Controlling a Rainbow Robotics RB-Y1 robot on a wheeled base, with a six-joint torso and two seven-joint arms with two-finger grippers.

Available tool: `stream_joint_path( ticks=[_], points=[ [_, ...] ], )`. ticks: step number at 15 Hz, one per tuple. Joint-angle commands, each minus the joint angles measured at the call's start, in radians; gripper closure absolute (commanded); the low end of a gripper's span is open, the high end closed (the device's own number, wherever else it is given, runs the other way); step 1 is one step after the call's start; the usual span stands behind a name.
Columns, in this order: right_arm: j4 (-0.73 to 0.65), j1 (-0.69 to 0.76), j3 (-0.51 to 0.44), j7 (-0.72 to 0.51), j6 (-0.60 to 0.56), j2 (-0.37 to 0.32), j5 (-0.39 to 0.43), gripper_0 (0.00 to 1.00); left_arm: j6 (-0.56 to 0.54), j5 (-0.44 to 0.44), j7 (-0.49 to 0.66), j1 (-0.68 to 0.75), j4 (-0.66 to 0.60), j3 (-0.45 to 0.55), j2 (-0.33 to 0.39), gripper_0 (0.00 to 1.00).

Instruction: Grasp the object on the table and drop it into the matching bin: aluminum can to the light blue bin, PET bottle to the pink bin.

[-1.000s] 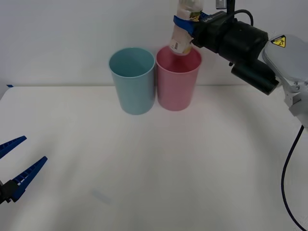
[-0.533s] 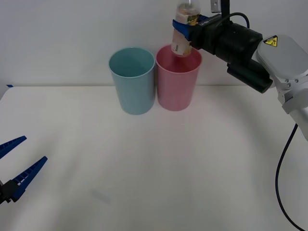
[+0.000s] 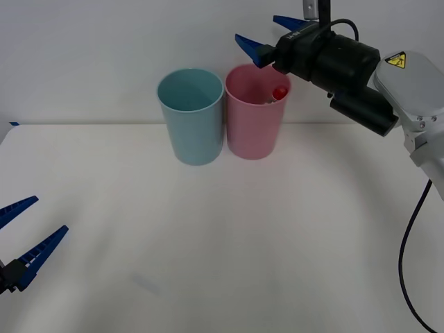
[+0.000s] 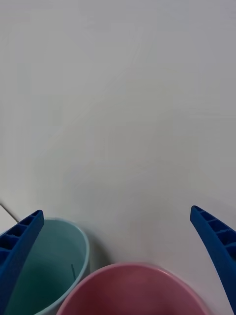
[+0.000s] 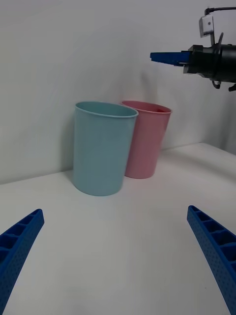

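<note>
PET bottle (image 3: 278, 93) inside pink bin (image 3: 255, 125), red cap showing; right gripper (image 3: 266, 35) spread above rim; left gripper (image 3: 22, 236) spread, idle over desk (image 3: 229, 236); bottle likely light, slippery, best pinched mid-body.

The right end effector (image 3: 272, 35) is positioned above the rim of the pink bin (image 3: 255, 125), fingers spread apart and empty. The PET bottle (image 3: 277, 93) sits inside the pink bin, red cap visible just below the rim; the light blue bin (image 3: 191, 125) stands touching the pink bin on its left. The left end effector (image 3: 24, 236) hangs with fingers apart over the near left edge of the white worktop (image 3: 229, 236).
</note>
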Motion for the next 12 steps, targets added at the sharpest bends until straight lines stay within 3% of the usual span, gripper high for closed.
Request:
stream_joint_path(
  ticks=[1,7,12],
  points=[
    [-0.104,0.077,-0.008,-0.003,0.004,-0.018,-0.022,0.00,0.000,0.000,0.000,0.000,0.000,0.000,0.000,0.00],
    [-0.396,0.337,-0.059,0.005,0.001,-0.083,-0.076,0.00,0.000,0.000,0.000,0.000,0.000,0.000,0.000,0.00],
    [-0.554,0.553,-0.171,0.045,-0.120,-0.100,-0.099,0.00,0.000,0.000,0.000,0.000,0.000,0.000,0.000,0.00]
  ],
)
